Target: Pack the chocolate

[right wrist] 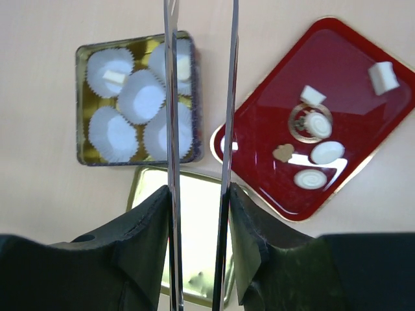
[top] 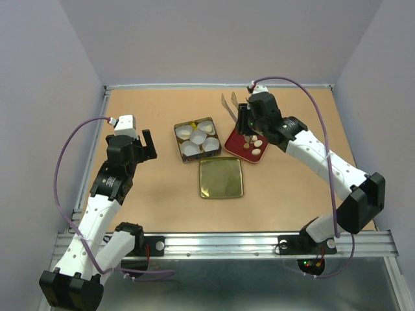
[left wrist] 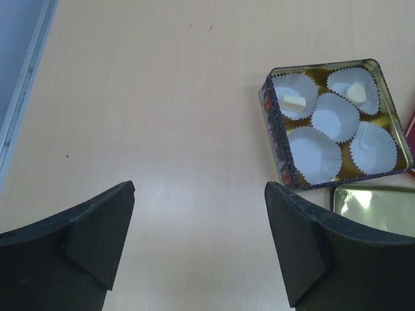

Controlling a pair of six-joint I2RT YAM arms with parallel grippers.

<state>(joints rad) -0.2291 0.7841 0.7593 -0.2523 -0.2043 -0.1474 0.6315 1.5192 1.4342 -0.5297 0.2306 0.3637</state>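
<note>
Chocolate (right wrist: 327,152): six pieces on the red tray (right wrist: 363,39), five cream-white and one tan heart shape. In the right wrist view they all sit right of the right claw (right wrist: 198,194), clear of it. That claw is clamped on metal tongs (right wrist: 170,97), whose blades stand slightly apart. Two more white pieces are in the tin (left wrist: 275,129).

Hard to see:
- Tong tips run off the top of the right wrist view.
- One blade crosses the tin's right side there.
- From above, the right arm covers the tray's far end.
- The gold lid (left wrist: 376,207) is cut off by the frame edge in the left wrist view.

The tin holds five white paper cups (left wrist: 334,116): two have one piece each, three are empty. The lid lies flat on the worktop (left wrist: 162,97) just beside the tin. The left claw (left wrist: 200,194) is wide apart, holding nothing, well short of the tin.
</note>
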